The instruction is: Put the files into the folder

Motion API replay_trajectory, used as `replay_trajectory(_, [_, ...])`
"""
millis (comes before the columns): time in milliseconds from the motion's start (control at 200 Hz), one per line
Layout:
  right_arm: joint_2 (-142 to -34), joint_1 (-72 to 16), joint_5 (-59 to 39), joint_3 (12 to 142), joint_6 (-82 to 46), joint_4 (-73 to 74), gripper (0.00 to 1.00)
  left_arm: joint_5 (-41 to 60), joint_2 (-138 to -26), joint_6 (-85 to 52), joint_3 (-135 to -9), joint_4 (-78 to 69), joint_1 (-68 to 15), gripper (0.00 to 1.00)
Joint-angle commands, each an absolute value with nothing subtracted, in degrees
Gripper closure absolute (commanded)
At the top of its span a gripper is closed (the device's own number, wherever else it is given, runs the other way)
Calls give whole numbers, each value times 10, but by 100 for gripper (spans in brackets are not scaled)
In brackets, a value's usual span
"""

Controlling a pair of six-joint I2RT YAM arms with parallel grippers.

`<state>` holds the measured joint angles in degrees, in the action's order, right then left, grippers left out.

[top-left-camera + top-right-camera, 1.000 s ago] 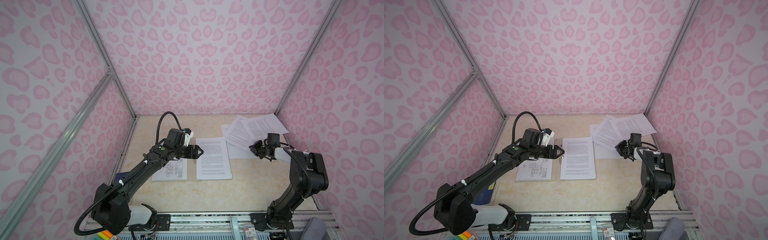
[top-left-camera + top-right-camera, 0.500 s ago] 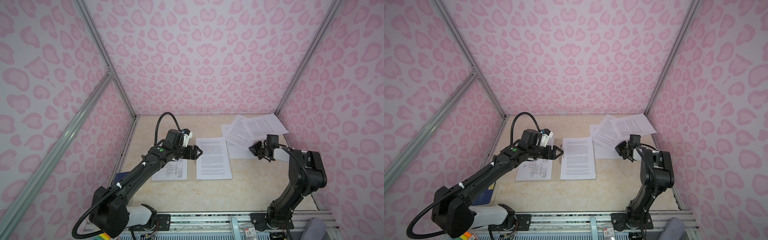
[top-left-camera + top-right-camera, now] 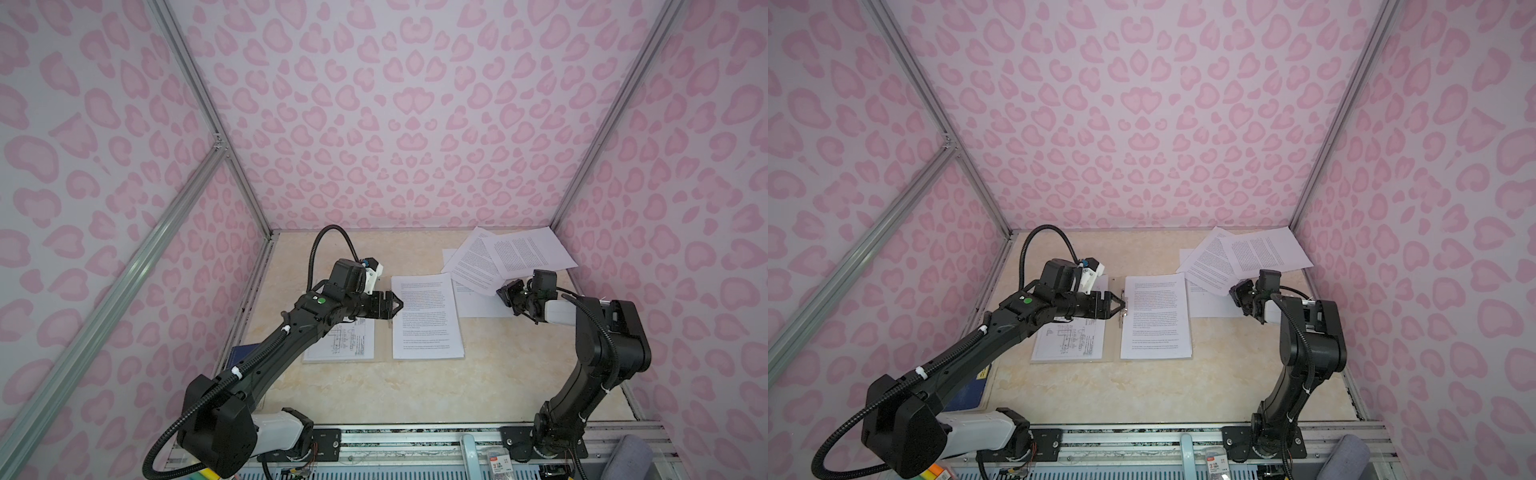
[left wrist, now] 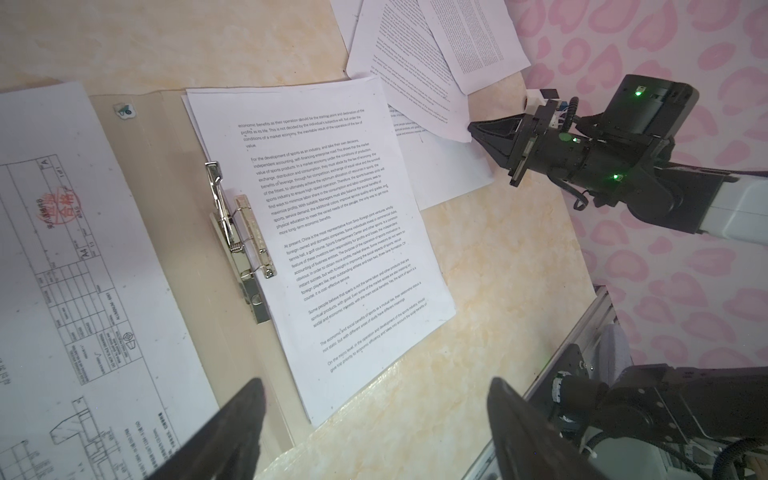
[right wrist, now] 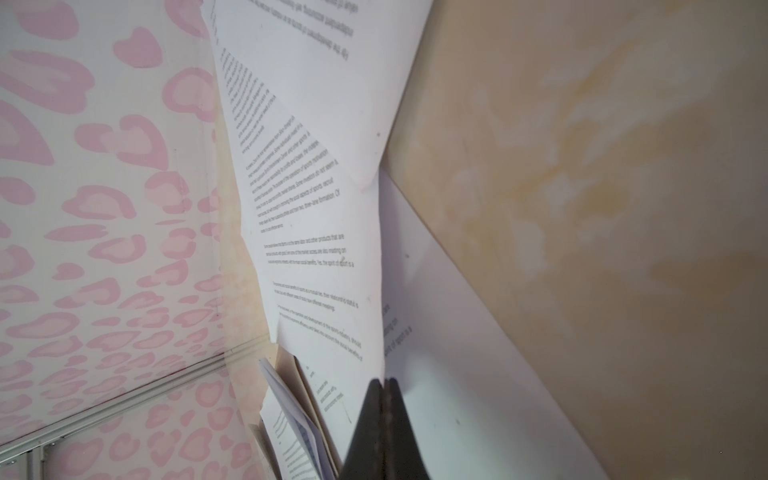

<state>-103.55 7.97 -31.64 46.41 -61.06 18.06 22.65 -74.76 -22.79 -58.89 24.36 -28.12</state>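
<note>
Folder (image 4: 158, 137): flat matte beige card, open mid-table (image 3: 415, 395). The steel spring clip (image 4: 241, 232) on its spine is sharp only in the left wrist view. Left gripper (image 4: 374, 390) gapes wide and empty above the folder. Right gripper (image 5: 382, 384) is pinched tight on the corner of a thin printed sheet (image 5: 324, 249). That sheet is part of the loose pile (image 3: 519, 253) at 2 o'clock.

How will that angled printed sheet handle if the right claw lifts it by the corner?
Likely floppy: the angled printed sheet is thin paper, apparently pinched by the right claw at one corner, so it should droop. An overlapping sheet lies on it and may get dragged. It looks light, so quick moves could make it flutter.
</note>
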Motion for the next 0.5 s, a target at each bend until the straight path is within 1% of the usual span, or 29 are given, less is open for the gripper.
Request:
replay_trajectory(0, [-1016, 79, -323, 468, -613, 190, 100, 225, -742, -221, -587, 246, -280, 15])
replay_trajectory(205, [-961, 71, -342, 491, -634, 153, 100, 224, -745, -220, -591, 246, -278, 15])
replay_trajectory(495, [-890, 34, -348, 593, -654, 56, 100, 214, -732, -219, -592, 250, -274, 15])
